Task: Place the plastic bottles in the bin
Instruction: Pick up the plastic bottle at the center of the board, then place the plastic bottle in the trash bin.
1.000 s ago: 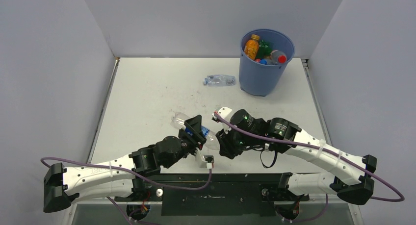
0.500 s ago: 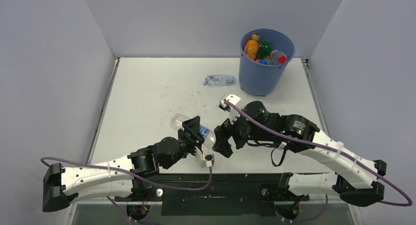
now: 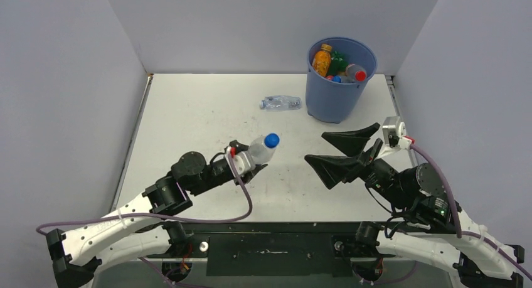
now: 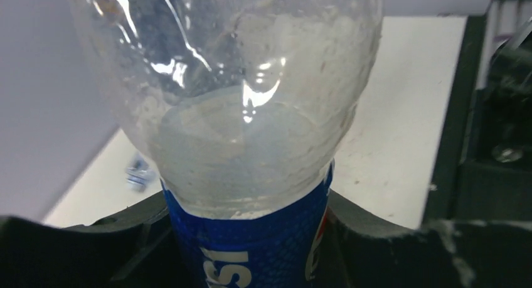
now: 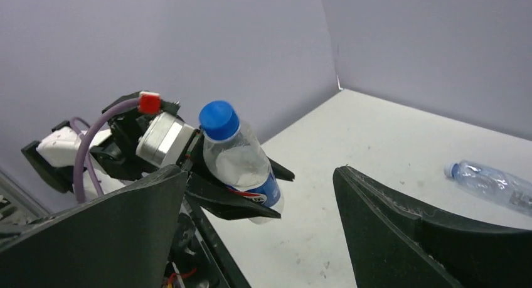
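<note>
We hold a blue-labelled bottle [image 3: 258, 151] clenched in our left tool [image 3: 246, 162] above the worktop [image 3: 188, 112].
Its long axis runs toward 2 o'clock, cap [image 3: 271, 139] leading; our right tool [image 3: 315, 147] gapes empty; bin [image 3: 332, 100] at 1 o'clock.

On the table [image 3: 188, 112], the bin [image 3: 332, 103] stands far right, a bottle [image 3: 280, 103] lying just left of it.

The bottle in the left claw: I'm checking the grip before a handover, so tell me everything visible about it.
The bottle is small and made of clear plastic, with a blue cap and a blue label with white lettering round its lower body. It looks empty, and its inside is cloudy. The left claw is shut on the labelled part and holds it off the table, tilted, cap uppermost. Nothing else touches it.
</note>
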`<state>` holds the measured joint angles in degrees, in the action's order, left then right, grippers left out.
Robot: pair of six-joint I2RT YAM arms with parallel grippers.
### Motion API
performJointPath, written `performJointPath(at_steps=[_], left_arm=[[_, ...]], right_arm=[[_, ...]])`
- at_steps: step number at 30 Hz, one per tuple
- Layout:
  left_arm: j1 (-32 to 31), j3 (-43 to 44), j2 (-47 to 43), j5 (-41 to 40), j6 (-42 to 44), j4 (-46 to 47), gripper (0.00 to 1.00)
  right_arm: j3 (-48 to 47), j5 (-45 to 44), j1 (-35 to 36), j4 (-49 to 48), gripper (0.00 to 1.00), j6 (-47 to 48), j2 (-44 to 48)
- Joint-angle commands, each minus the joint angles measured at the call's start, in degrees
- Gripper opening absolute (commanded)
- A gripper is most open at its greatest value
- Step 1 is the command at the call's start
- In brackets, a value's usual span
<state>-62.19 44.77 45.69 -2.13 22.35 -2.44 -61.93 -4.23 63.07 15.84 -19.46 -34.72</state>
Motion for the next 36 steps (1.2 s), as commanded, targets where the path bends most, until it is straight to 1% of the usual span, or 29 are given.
performJointPath(at_steps=[1,2,4,7,10,14,20,23,26,28,31,36], left_arm=[[11.99,2.33,0.25,27.48,-30.65,9.63,0.43],[15.86,2.29,0.89,31.33,-34.77,11.75,0.42],[20.21,1.49,2.39,38.22,-42.05,16.23,0.42],[21.19,-0.81,2.88,39.29,-45.89,21.09,0.41],[22.18,-2.12,3.64,40.89,-48.28,22.23,0.4],[22.34,-3.33,3.97,42.22,-49.3,23.25,0.39],[22.29,-4.37,3.46,41.91,-47.84,22.74,0.38],[22.22,-4.81,3.1,41.39,-46.8,22.29,0.39],[21.98,-5.19,2.67,40.72,-45.58,21.71,0.39],[21.7,-5.15,2.56,40.19,-44.84,20.99,0.39],[21.21,-5.31,2.31,39.16,-43.54,20.19,0.38],[20.65,-6.16,1.34,37.73,-42.34,20.36,0.38]], right_arm=[[6.17,-0.2,0.21,-17.37,0.9,0.32,-0.63],[6.92,0.54,0.21,-18.87,0.9,0.06,-1.39],[6.83,2.22,0.22,-20.43,0.9,0.0,-4.23],[4.2,3.35,0.29,-20.75,0.9,0.27,-10.25],[1.75,1.39,0.3,-21.16,0.9,0.91,-14.95],[-0.46,1.1,0.26,-24.5,0.9,2.17,-19.55],[-5.41,-1.23,0.3,-25.15,0.95,2.82,-25.79],[-8.31,-1.53,0.22,-23.73,0.98,3.15,-28.14],[-10.71,-1.93,-0.19,-22.19,0.9,3.47,-29.78],[-12.25,-1.18,-0.56,-21.14,0.79,3.51,-30.71],[-14.9,-0.83,-0.65,-17.45,0.58,3.41,-32.7],[-17.36,-0.08,-0.92,-11.81,0.36,3.18,-34.71]])
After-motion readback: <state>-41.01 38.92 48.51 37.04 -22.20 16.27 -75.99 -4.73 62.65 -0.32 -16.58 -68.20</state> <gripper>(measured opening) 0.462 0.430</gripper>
